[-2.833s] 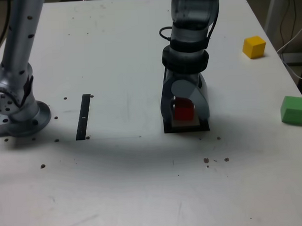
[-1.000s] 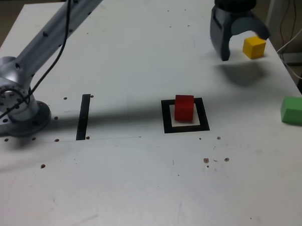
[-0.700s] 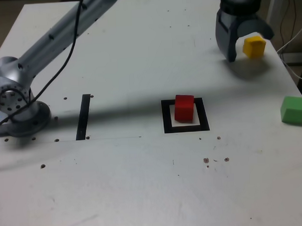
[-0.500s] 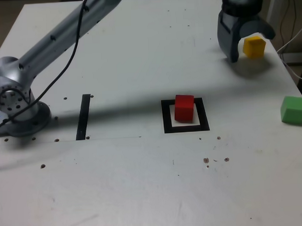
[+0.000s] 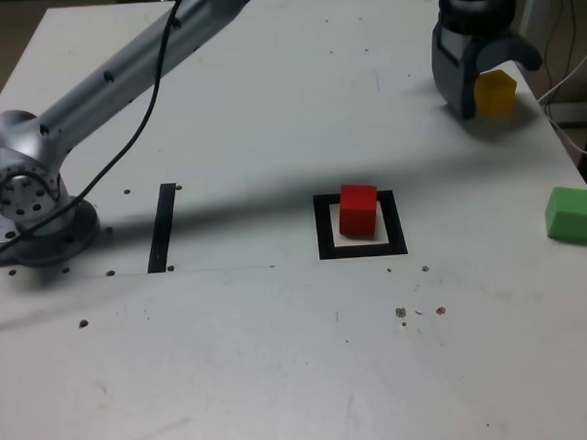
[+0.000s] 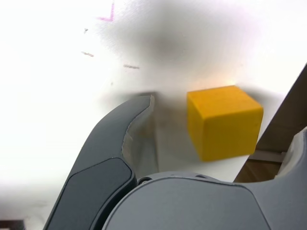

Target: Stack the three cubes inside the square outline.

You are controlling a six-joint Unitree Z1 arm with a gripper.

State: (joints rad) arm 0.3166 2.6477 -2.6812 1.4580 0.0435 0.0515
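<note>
The red cube (image 5: 358,210) stands inside the square outline (image 5: 323,228) at the table's middle. At the far right of the exterior view, the yellow cube (image 5: 498,94) sits between the spread fingers of my gripper (image 5: 492,87), which is open and low over it. In the wrist view the yellow cube (image 6: 223,120) lies just beside one dark finger (image 6: 120,143), with a gap between them, and I cannot tell any contact. The green cube (image 5: 570,214) rests alone near the exterior view's right edge.
The arm's base (image 5: 30,212) is bolted at the exterior view's left, beside a thin black strip (image 5: 162,226). The table's right edge (image 5: 563,135) runs close to the yellow and green cubes, with cables beyond it.
The gripper left the red cube standing in the outline, travelled to the far right, and over the last second slid further right until its open fingers straddle the yellow cube.
</note>
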